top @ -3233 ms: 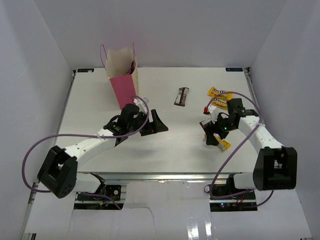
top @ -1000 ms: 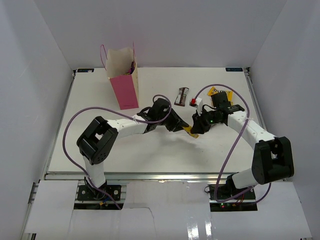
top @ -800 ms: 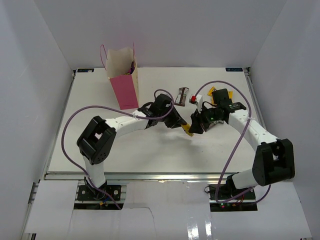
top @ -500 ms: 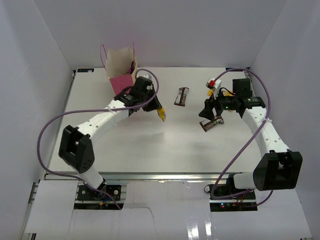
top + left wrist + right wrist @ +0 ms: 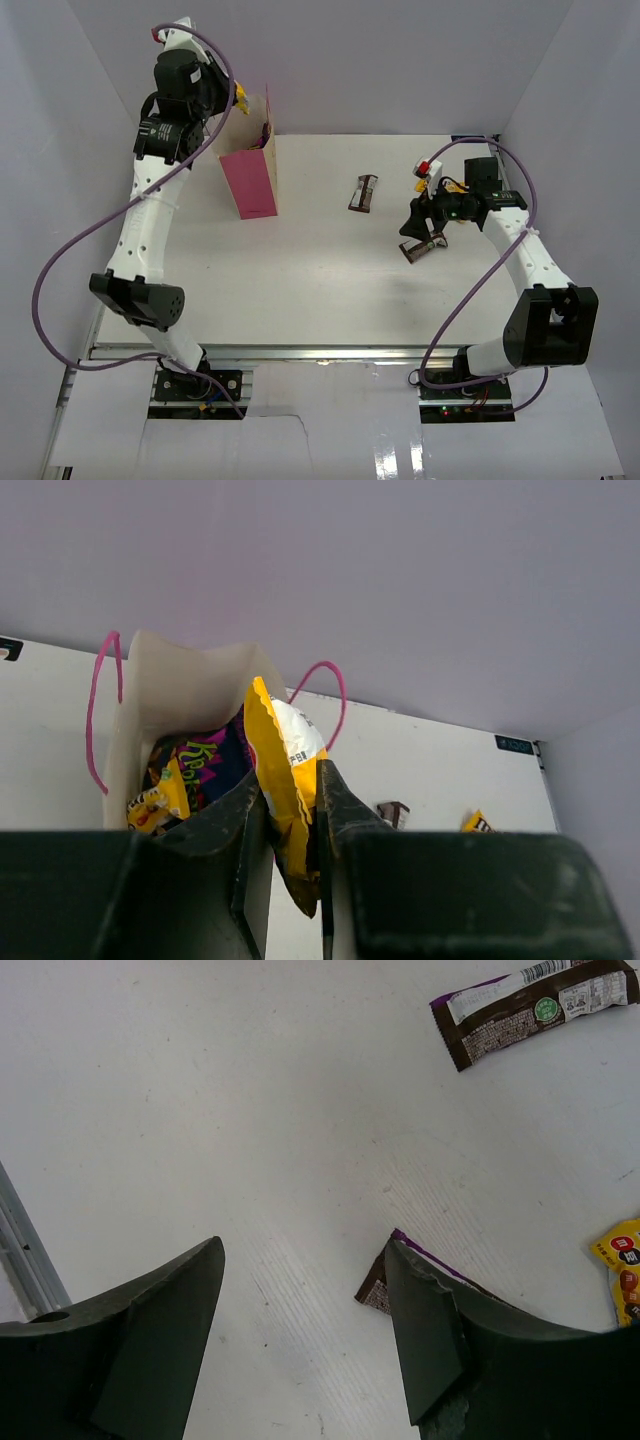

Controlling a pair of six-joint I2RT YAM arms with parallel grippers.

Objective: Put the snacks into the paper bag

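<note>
— What does the left wrist camera catch that the overhead one misses?
— The inside of the bag [image 5: 170, 695]. A blue-purple pack [image 5: 215, 765] and a yellow packet [image 5: 150, 802] sit in it. The left jaws are clamped on a yellow-white packet [image 5: 282, 780], right above the bag's mouth.
— And the right wrist?
— A white table [image 5: 200, 1110]; from overhead, pale grey walls [image 5: 400, 60] stand on three sides. The right jaws are spread wide with nothing between them. A brown bar [image 5: 372, 1285] peeks out from behind one jaw, and a second bar [image 5: 530, 1005] lies well ahead of them.
</note>
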